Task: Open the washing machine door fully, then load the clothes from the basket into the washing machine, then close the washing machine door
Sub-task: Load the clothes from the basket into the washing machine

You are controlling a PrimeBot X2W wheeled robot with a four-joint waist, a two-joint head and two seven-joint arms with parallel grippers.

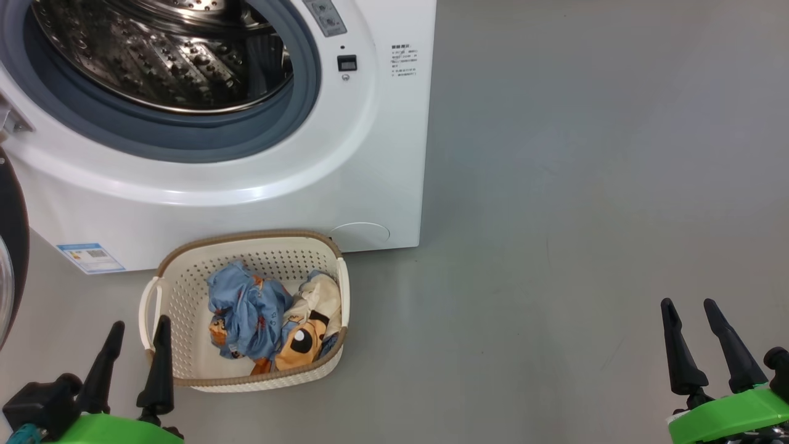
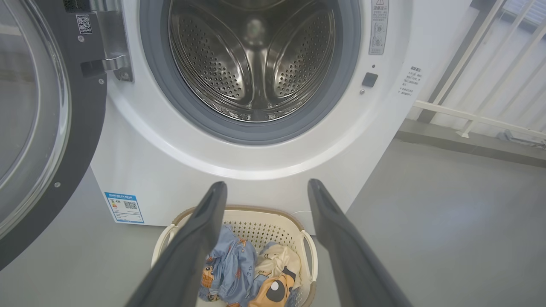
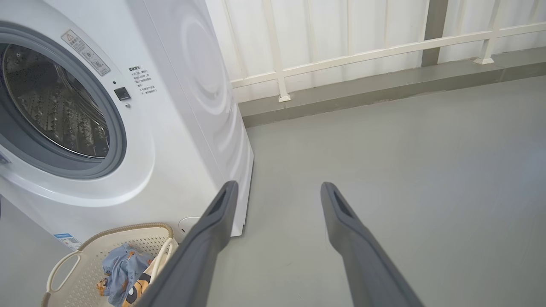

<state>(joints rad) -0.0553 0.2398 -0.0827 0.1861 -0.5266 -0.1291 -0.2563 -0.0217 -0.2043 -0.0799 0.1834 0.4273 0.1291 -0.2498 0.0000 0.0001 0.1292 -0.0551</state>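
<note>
step: loading is being begun, washing machine door (image 2: 42,128) swung open | clothes (image 1: 259,314) are lying in basket (image 1: 185,283) on the floor, touching washing machine (image 1: 259,185) | left tool (image 1: 140,322), right tool (image 1: 687,303) are being held wide, empty | next, as judged: left tool is being called down onto the clothes

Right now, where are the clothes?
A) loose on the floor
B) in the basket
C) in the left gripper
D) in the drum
B: the clothes lie heaped in the basket, which stands on the floor before the washing machine; the left gripper and right gripper are open and hold nothing.
</note>
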